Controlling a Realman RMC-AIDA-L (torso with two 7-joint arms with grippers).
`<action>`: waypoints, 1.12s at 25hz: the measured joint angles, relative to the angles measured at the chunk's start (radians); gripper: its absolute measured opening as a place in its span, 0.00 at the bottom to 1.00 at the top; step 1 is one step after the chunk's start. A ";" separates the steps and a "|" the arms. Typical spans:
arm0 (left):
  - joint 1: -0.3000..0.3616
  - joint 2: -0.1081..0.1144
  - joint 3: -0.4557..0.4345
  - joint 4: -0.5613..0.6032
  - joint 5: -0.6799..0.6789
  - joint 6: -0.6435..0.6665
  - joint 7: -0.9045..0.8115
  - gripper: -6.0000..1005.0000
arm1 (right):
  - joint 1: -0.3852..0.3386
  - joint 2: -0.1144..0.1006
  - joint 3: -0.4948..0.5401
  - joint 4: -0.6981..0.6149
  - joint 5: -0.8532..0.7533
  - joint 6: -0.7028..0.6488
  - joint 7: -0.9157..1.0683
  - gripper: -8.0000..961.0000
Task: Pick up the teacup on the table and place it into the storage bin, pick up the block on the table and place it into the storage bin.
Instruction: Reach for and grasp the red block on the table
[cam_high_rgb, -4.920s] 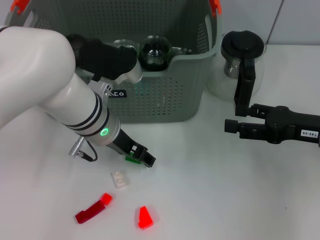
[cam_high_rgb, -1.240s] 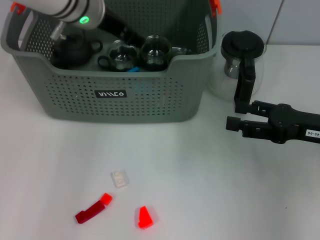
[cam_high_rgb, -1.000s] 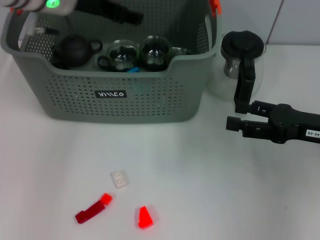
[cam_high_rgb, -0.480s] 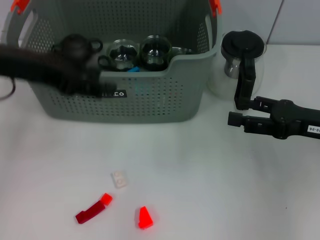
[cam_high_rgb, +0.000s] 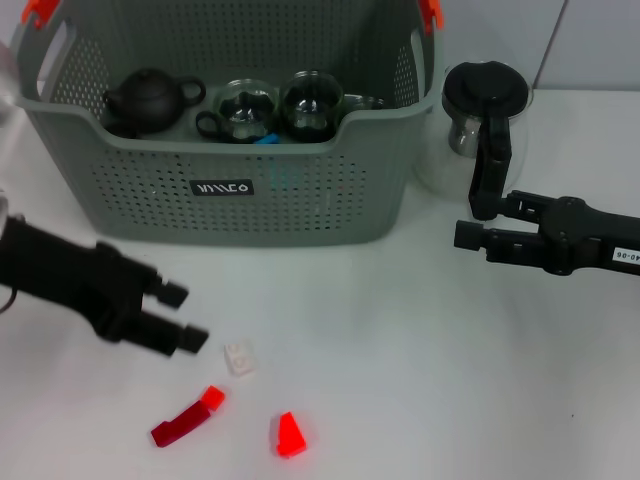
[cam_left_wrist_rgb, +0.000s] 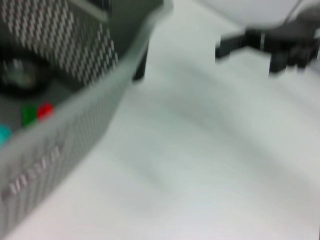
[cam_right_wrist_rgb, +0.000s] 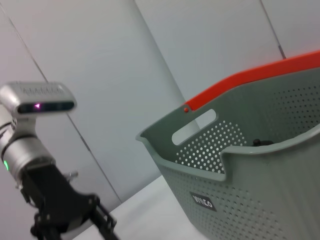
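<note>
- Blocks lay nearest on the white table (cam_high_rgb: 420, 380): a red wedge block (cam_high_rgb: 289, 435), a dark red bar block (cam_high_rgb: 186, 419), and a small white block (cam_high_rgb: 238, 357) just beyond them; none was held.
- The left gripper (cam_high_rgb: 178, 316) hovered well above the table, just beside the white block, fingers spread and empty; to do the pick well, I judged it should centre over that block, line the fingers across its short sides, and descend straight so it was not nudged toward the red pieces.
- The right gripper (cam_high_rgb: 463, 238) hung over the table to the right, near the glass jug (cam_high_rgb: 480, 120); its fingers were apart.
- The storage bin (cam_high_rgb: 250, 190) stood farthest, already holding a dark teapot (cam_high_rgb: 150, 97) and glass teacups (cam_high_rgb: 280, 108); I saw no teacup left on the table.
- The left wrist view was smeared; green, red and blue specks inside the bin could not be identified; the bin's far wall was cut off.
</note>
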 joint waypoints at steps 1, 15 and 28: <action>0.000 -0.003 0.012 -0.003 0.024 -0.001 0.003 0.69 | 0.000 0.000 0.000 0.000 0.000 0.001 0.000 0.92; -0.008 -0.102 0.174 0.063 0.369 -0.004 -0.038 0.69 | -0.004 0.000 0.000 0.000 -0.001 0.021 0.000 0.92; -0.004 -0.106 0.407 0.031 0.414 -0.076 -0.194 0.69 | -0.009 -0.002 0.000 0.000 -0.001 0.032 -0.006 0.92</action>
